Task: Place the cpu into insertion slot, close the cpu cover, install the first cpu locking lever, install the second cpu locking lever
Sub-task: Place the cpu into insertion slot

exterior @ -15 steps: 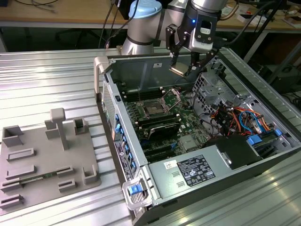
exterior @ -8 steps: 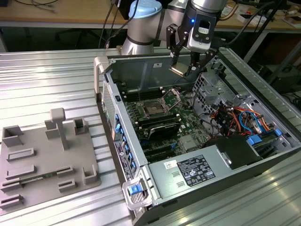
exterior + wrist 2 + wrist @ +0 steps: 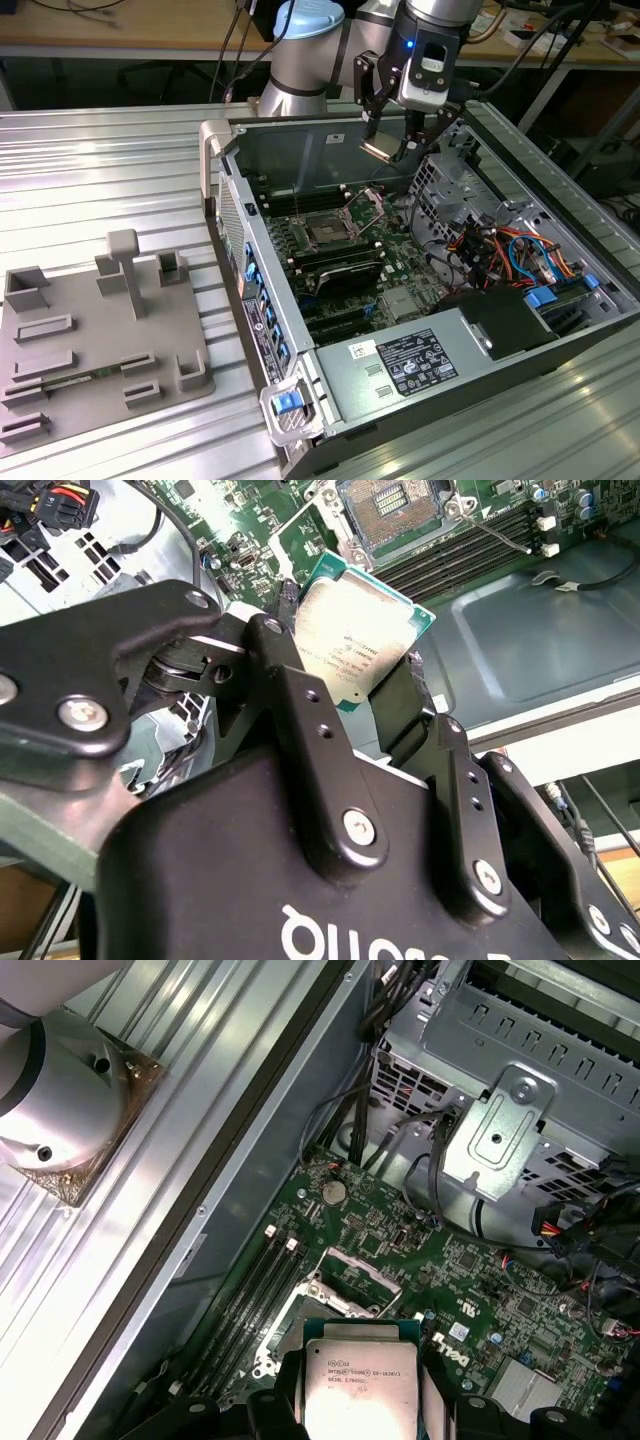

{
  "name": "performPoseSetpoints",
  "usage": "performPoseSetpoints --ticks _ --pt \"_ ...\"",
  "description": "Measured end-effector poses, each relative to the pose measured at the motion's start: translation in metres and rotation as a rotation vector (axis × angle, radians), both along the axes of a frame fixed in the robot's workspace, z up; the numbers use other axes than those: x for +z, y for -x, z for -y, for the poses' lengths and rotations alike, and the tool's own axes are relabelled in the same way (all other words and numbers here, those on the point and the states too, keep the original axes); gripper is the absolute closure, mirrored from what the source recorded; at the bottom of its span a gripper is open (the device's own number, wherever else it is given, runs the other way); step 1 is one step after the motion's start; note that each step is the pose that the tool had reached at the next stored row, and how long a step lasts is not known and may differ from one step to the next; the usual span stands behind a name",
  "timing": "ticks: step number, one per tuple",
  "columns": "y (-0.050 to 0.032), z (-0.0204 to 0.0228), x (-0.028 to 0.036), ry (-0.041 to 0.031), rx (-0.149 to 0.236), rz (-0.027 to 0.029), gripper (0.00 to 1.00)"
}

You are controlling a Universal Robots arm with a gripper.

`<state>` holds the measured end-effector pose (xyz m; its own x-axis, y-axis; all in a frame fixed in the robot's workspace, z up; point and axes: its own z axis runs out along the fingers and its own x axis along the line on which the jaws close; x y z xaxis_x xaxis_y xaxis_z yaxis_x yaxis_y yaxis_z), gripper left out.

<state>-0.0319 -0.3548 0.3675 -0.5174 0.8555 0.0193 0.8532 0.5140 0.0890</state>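
The black two-fingered claw (image 3: 392, 140) hangs above the open grey computer case (image 3: 480, 350), near its rear wall, and is closed on the small flat square cpu with its silvery-grey metal top (image 3: 382, 148). In both wrist views the chip sits between the two black fingers (image 3: 283, 640), pinched by two opposite edges, its metal face showing and its green edge just visible past the fingertips (image 3: 287, 1390). The cpu (image 3: 352, 640) is tilted rather than level, and it is in the air, apart from the green circuit board (image 3: 480, 1290) beneath it.

The insertion slot, a square dark-centred socket with a silver rim (image 3: 328, 228), lies on the board below the claw and towards the exterior view's left of it, with nothing seated in it. In the second wrist view the socket (image 3: 398, 502) shows beyond the far edge of the held chip. The thin silver cpu cover frame (image 3: 367, 207) stands raised beside the slot, on the side nearer the claw.

The case rests on a ribbed metal tabletop (image 3: 120, 170). A grey moulded fixture tray (image 3: 100, 340) lies on it, well apart at the exterior view's left.
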Motion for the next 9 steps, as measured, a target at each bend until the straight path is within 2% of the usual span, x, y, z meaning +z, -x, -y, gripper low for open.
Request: performPoseSetpoints --ticks 5,9 --pt "0.0001 0.0 0.0 -0.0001 -0.01 0.0 0.45" --pt "0.0001 0.0 0.0 0.0 -0.063 0.0 0.45"
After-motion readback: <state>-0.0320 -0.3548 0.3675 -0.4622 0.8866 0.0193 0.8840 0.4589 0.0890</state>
